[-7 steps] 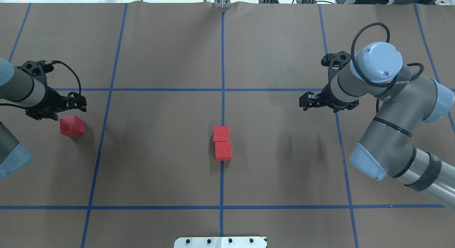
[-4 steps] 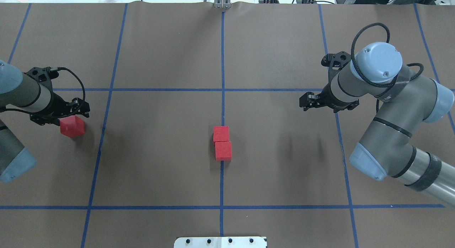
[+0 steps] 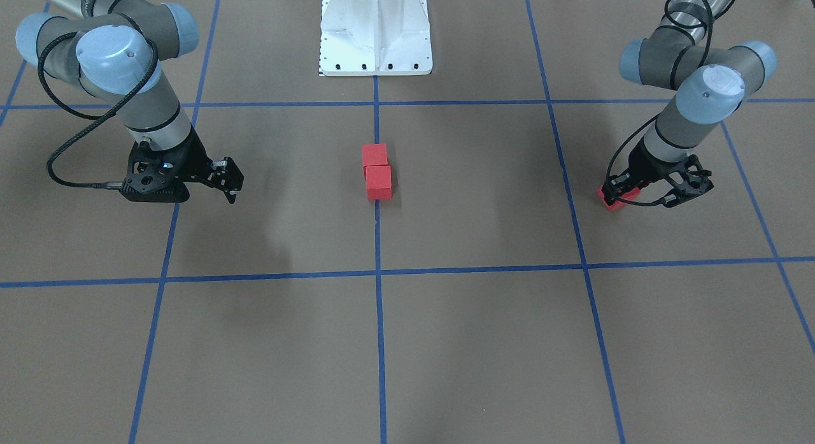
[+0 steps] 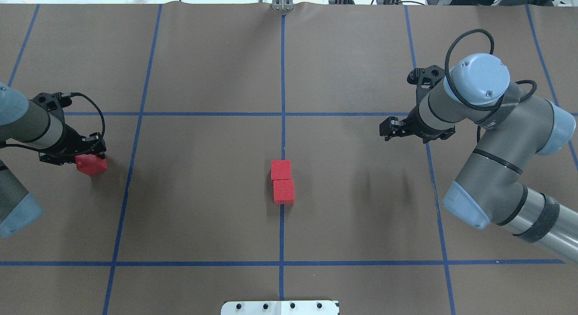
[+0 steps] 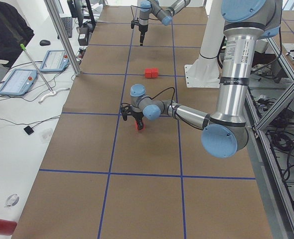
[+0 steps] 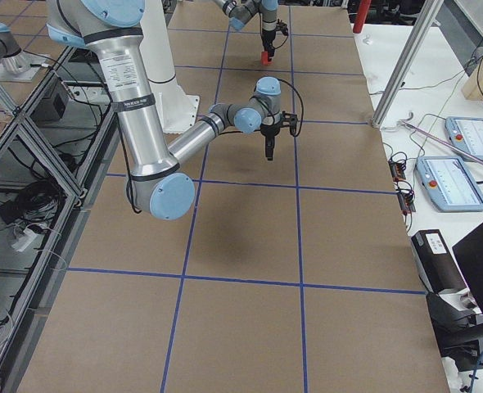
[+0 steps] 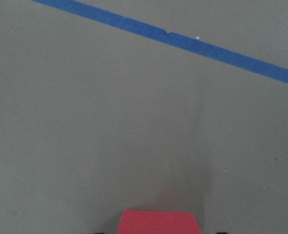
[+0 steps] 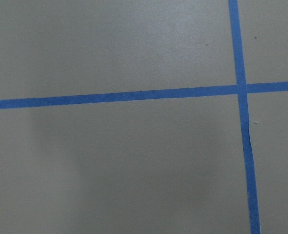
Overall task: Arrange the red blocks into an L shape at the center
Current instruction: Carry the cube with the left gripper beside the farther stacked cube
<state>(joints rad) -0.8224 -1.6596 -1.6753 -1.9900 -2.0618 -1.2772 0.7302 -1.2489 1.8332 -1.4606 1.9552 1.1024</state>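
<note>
Since a second ago, my left gripper (image 4: 92, 153) has dropped from just behind the stray red block (image 4: 93, 166) to sit right over it, at the far left of the brown table (image 4: 203, 215); nothing else has shifted. Its jaws look spread to either side of the cube with a little gap on each side, not yet pressing; the left wrist view shows the cube's top at the bottom edge, centred. I judge the block to be light and rigid, its matte faces unlikely to slip, so a firm pinch across two opposite flat sides, about mid-height and square to them rather than across corners, should carry it. Moving right, the center (image 4: 253, 179) holds the other two red cubes, the farther block (image 4: 281, 170) and the nearer block (image 4: 283, 191), touching end to end on the vertical blue tape line (image 4: 282, 80), the nearer one nudged slightly right. An L still needs the stray cube set beside one end. Furthest right, my right gripper (image 4: 387, 128) hangs well apart from the pair, jaws wide open with nothing between them.
</note>
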